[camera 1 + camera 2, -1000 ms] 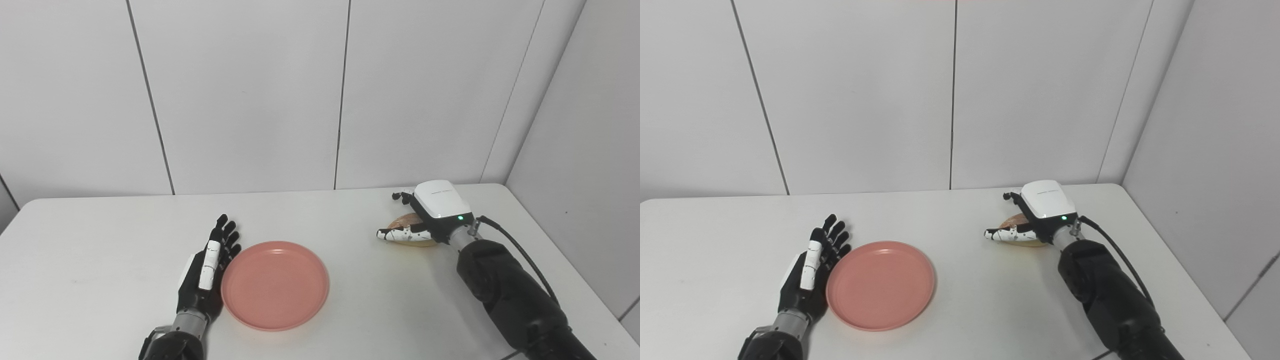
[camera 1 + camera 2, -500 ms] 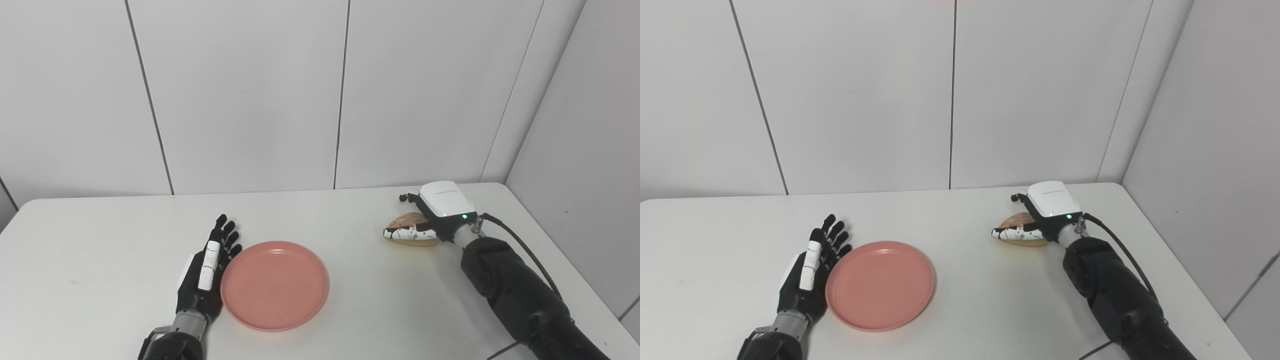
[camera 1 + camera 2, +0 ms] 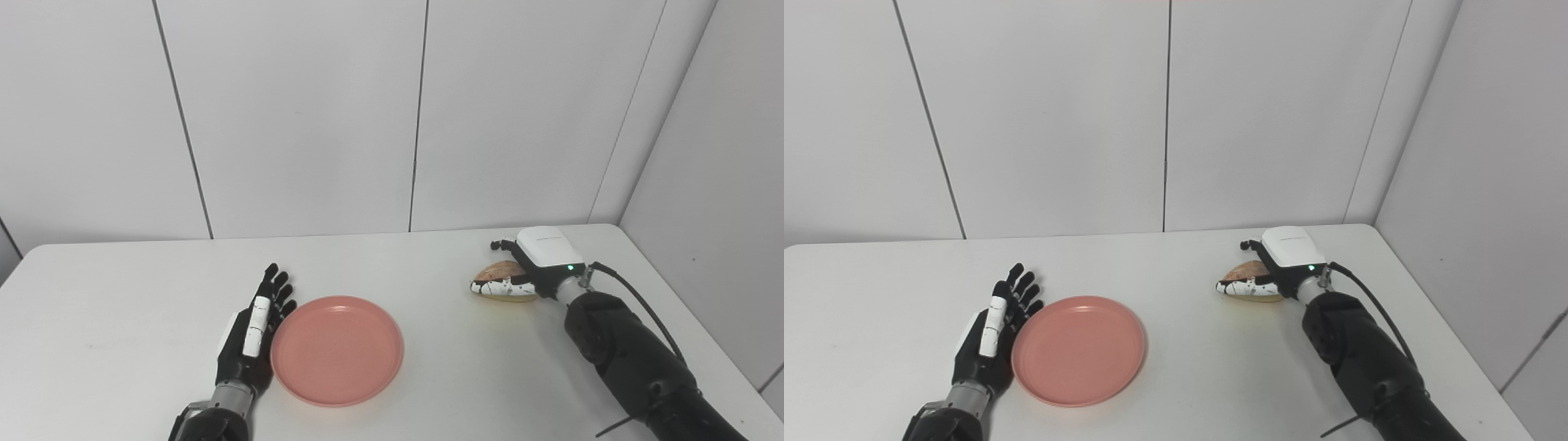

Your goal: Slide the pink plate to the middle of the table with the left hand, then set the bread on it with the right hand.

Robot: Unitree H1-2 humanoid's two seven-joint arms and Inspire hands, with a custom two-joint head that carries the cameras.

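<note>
**Hand Status: Plate Beside Left Hand, Bread Enclosed by Right Hand**

The pink plate (image 3: pixel 337 350) is seen flat on the white table (image 3: pixel 122 306), left of the table's middle. The left hand (image 3: pixel 251 331) is laid on its edge just beside the plate's left rim, palm toward the plate. Its fingers (image 3: pixel 277 288) are extended and slightly spread, and nothing is held. Whether the palm actually touches the rim cannot be told, though no gap is seen between them.

The bread (image 3: pixel 499 271) is located on the table near the far right corner, well apart from the plate. The right hand (image 3: pixel 527 269) is positioned over and around it. The thumb (image 3: pixel 499 287) is pressed along the near side of the bread, and the other fingers are curled over its far side, so that the bread is enclosed between them. The bread appears to rest on the table surface; a lift is not evident.
</note>
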